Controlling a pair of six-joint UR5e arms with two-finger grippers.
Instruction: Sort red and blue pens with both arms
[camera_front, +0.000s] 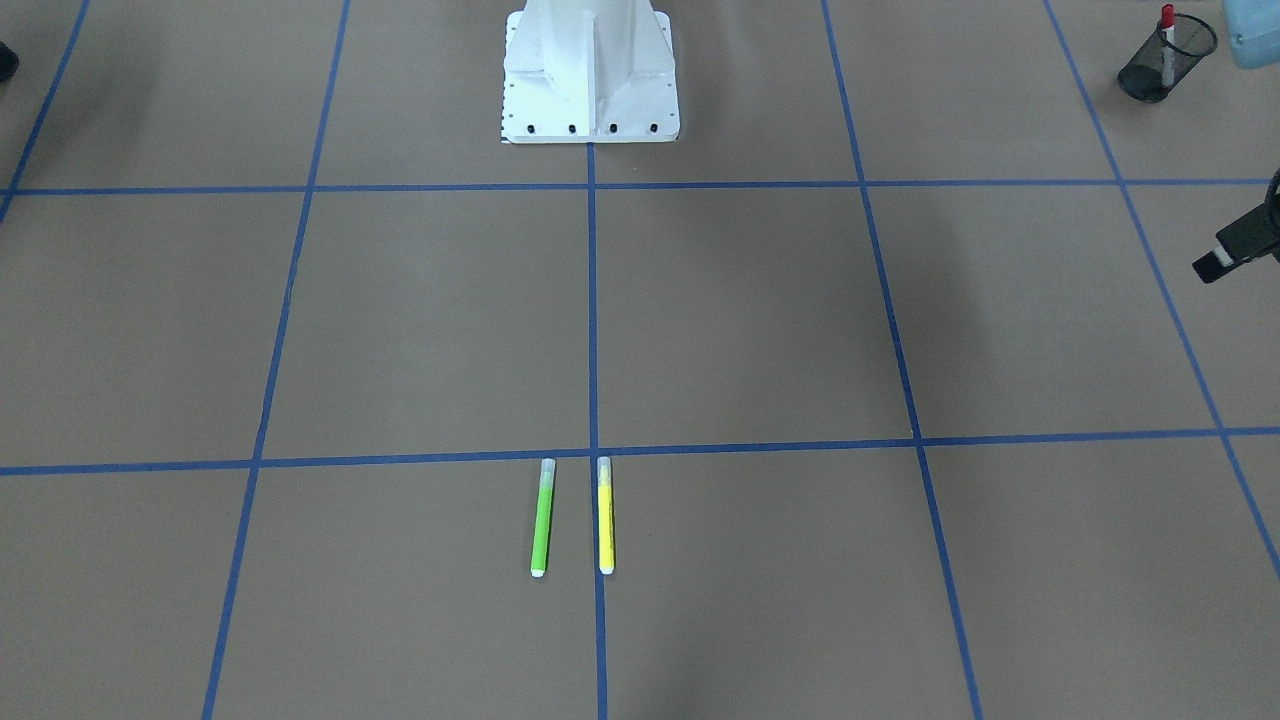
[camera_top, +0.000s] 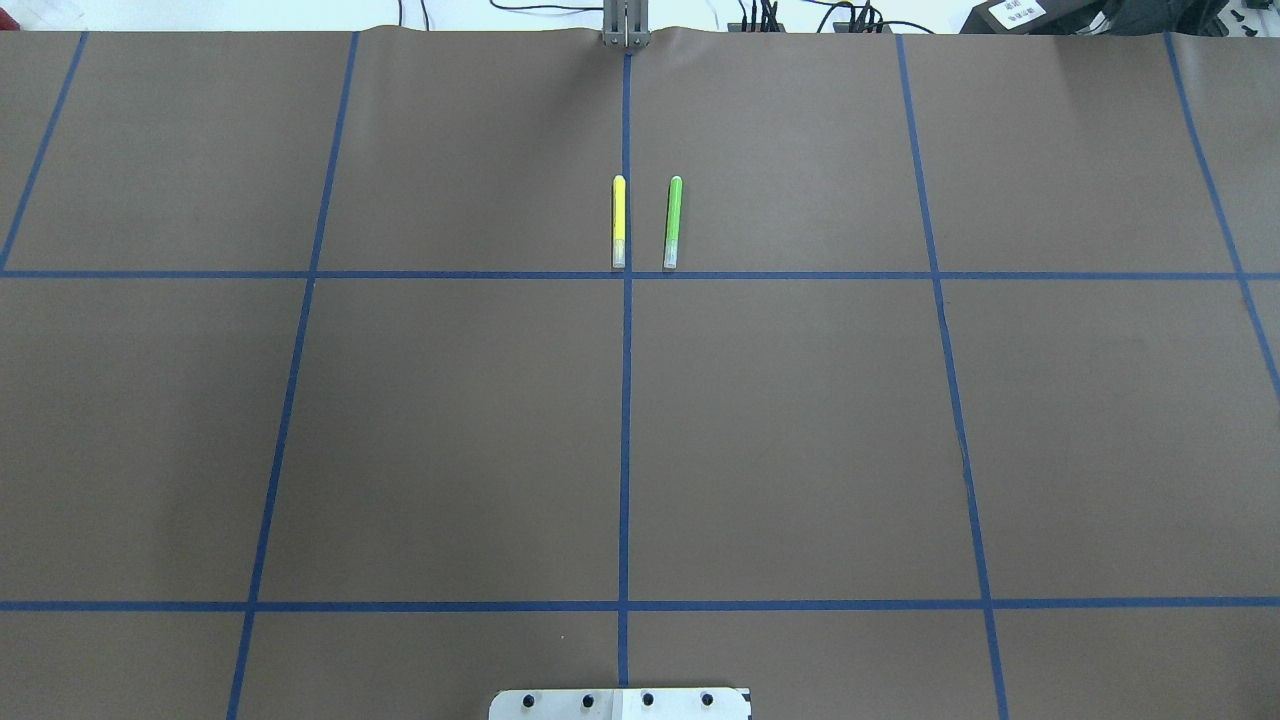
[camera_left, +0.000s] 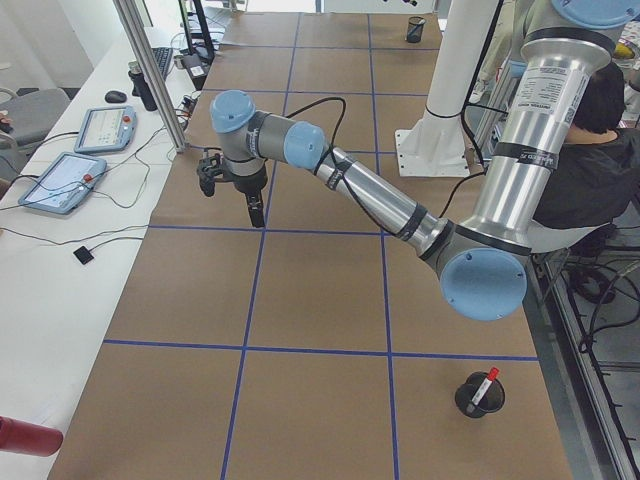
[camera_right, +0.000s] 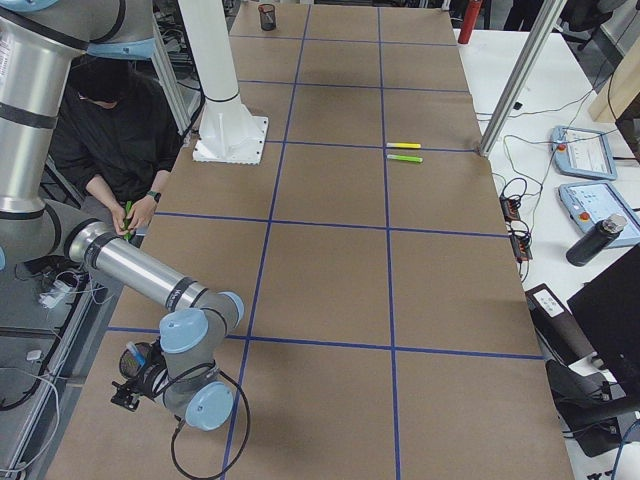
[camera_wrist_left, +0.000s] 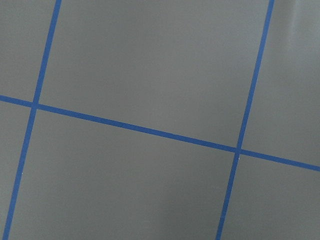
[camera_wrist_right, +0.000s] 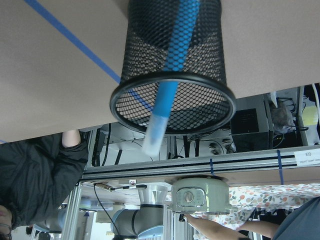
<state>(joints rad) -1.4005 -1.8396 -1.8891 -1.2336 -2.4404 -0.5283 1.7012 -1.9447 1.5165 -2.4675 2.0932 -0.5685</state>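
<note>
The red pen (camera_front: 1167, 35) stands upright in a black mesh cup (camera_front: 1160, 65) at the table corner on my left side; the exterior left view shows the same red pen (camera_left: 487, 383) and cup (camera_left: 478, 397). The blue pen (camera_wrist_right: 172, 75) leans inside another black mesh cup (camera_wrist_right: 172, 102), close in front of the right wrist camera. My left gripper (camera_left: 208, 185) hangs high over the far part of the table with nothing seen in it. My right gripper (camera_right: 128, 390) sits low beside the table's near corner. The left one is open, but I cannot tell whether the right gripper is open or shut.
A green marker (camera_front: 541, 517) and a yellow marker (camera_front: 605, 515) lie parallel by the centre line on the white bench's side. The white pedestal base (camera_front: 590, 75) stands at the robot's edge. A seated person (camera_right: 110, 130) is beside the table. Tablets and cables lie on the white bench (camera_left: 60, 180).
</note>
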